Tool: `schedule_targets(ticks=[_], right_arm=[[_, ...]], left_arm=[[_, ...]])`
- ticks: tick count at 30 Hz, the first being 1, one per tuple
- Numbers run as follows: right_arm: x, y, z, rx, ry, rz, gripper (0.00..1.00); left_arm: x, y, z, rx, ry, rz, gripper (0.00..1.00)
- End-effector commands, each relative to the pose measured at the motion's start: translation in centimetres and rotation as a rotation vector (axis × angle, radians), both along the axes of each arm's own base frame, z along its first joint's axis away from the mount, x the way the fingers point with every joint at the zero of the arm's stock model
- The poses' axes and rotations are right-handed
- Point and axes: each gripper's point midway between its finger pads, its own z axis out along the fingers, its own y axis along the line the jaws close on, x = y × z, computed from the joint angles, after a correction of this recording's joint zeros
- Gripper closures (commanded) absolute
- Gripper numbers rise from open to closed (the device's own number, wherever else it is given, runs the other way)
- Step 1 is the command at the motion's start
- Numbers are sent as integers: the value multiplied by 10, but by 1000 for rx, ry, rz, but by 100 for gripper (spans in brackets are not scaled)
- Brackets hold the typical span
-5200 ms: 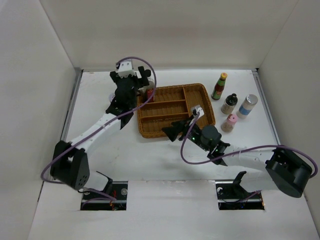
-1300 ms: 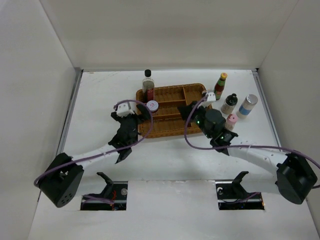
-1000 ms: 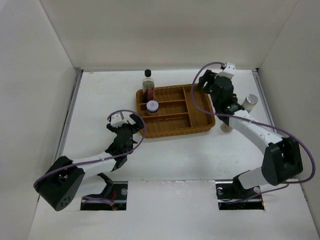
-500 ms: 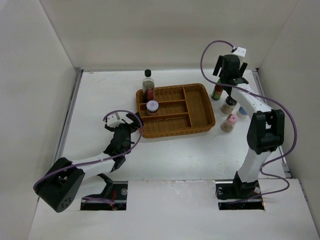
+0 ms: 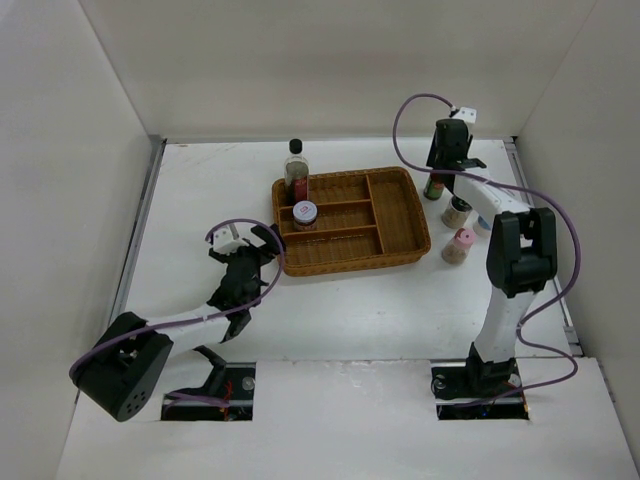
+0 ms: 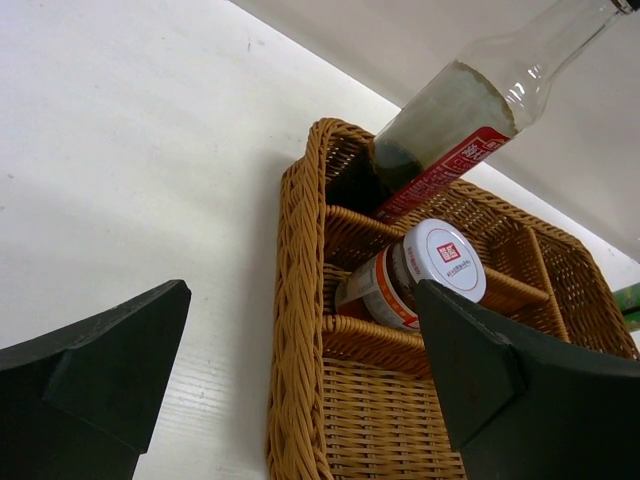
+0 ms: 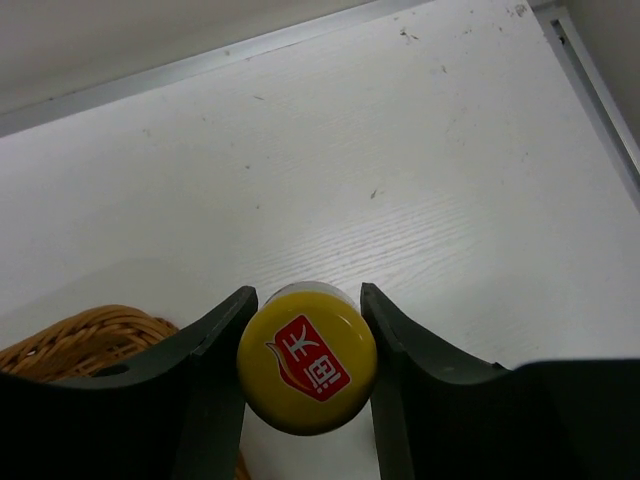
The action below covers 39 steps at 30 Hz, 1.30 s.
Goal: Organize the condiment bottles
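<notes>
**Left pincer** (image 5: 250, 249) (image 6: 302, 292): the fingers stand wide apart and hold nothing. It sits low over the table (image 5: 200, 190), just short of the wicker tray (image 5: 400, 215) (image 6: 295, 410).

**Ahead of the left pincer:** the short white-lidded jar (image 5: 305, 213) (image 6: 420, 272) is closest, sitting in a tray compartment nearer the pincer's right finger than its left. Directly beyond the jar, in the tray's corner compartment, stands the tall clear bottle (image 5: 295, 170) (image 6: 470, 110) with its red label.

**Right pincer** (image 5: 441, 174) (image 7: 307, 300): it is narrowed onto the yellow cap of the green sauce bottle (image 5: 435, 188) (image 7: 307, 358), with one finger against each side of the cap. The bottle stands on the table directly beneath the pincer, just off the tray's far right corner.

**Behind the right pincer, toward its arm's base:** first comes the black-capped spice shaker (image 5: 456, 212), then the pink-capped shaker (image 5: 460, 245). The silver-capped bottle (image 5: 483, 224) is beside them and mostly hidden by the arm.
</notes>
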Motion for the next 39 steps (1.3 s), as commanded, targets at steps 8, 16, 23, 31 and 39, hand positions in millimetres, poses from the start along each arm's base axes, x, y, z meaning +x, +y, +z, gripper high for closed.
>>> schedule_targets(ticks=[8, 16, 23, 31, 39], right_arm=[[-21, 18, 177, -10, -429, 18, 71], [-37, 89, 203, 37, -490, 185, 71], [-33, 181, 199, 133, -495, 377, 71], [-25, 246, 182, 158, -464, 469, 71], [-16, 259, 132, 134, -386, 476, 71]], left_arm=[[4, -3, 13, -46, -44, -14, 0], [4, -2, 11, -55, -40, -15, 0], [5, -2, 11, -61, -41, -23, 0], [5, -3, 12, -73, -43, -39, 0], [5, 0, 11, -80, -39, -34, 0]])
